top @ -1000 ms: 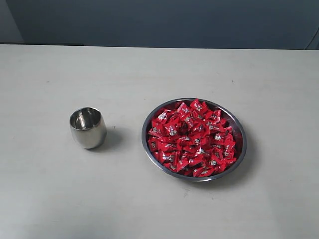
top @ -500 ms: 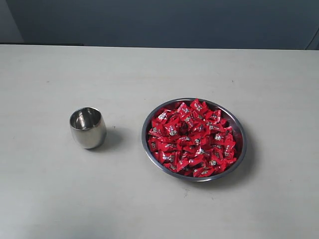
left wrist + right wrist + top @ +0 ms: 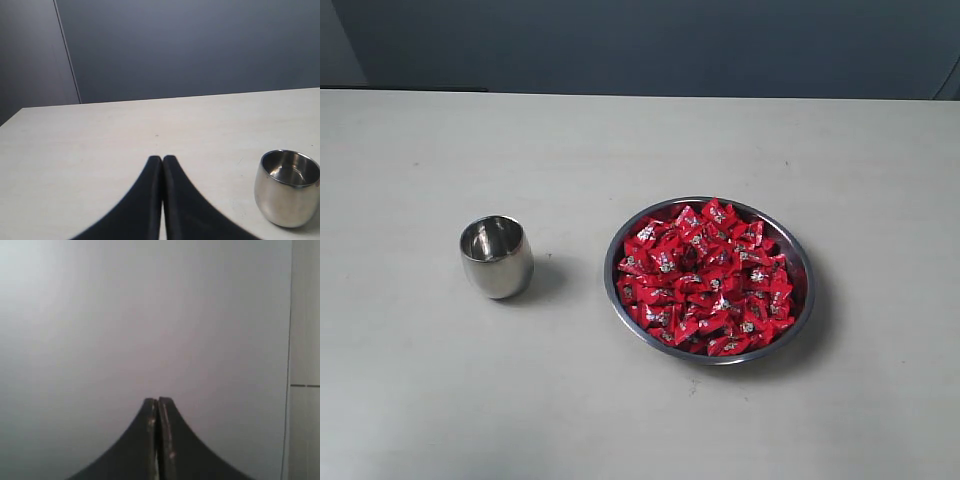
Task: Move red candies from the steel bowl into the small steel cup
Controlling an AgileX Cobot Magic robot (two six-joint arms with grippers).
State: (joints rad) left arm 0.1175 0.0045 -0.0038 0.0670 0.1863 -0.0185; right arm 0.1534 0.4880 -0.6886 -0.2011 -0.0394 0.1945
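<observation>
A: Progress so far?
B: None, by the look. From the left: jaws of the left gripper point(image 3: 162, 159) pressed together, holding nothing; nearby, small egg-shaped polished steel cup point(image 3: 496, 256), seemingly empty; well apart, wide shallow steel bowl point(image 3: 798, 255) heaped with shiny red wrapped candies point(image 3: 705, 280).
A: Obstacles?
B: None visible on the pale table point(image 3: 420, 400). Jaws of the right gripper point(image 3: 157, 401) together too, nothing held.

The left gripper point(image 3: 162, 159), fingertips pressed together, hangs over the pale table point(image 3: 100, 150) near the small steel cup point(image 3: 287, 192).
</observation>
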